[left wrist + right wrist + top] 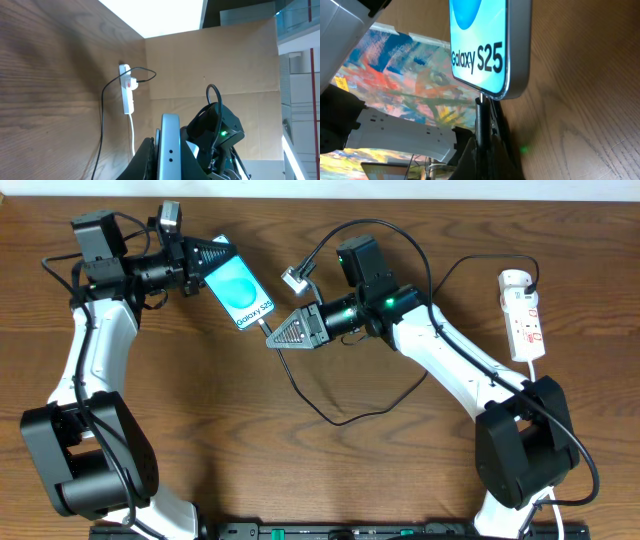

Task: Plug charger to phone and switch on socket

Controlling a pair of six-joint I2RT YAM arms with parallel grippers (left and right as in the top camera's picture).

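The phone (241, 294) has a cyan screen with "Galaxy S25" text and is held above the table. My left gripper (214, 254) is shut on its far end; in the left wrist view the phone's silver edge (170, 145) sits between the fingers. My right gripper (285, 332) is shut on the charger plug (481, 120), whose tip meets the phone's bottom edge (492, 92). The thin black charger cable (330, 418) loops over the table and runs to the socket (524, 315), a white power strip at the right. The socket also shows in the left wrist view (127, 89).
A small wrist camera is mounted on the right gripper. The socket's white cord (132, 131) runs toward the front. A cardboard wall (215, 60) stands at the table's right side.
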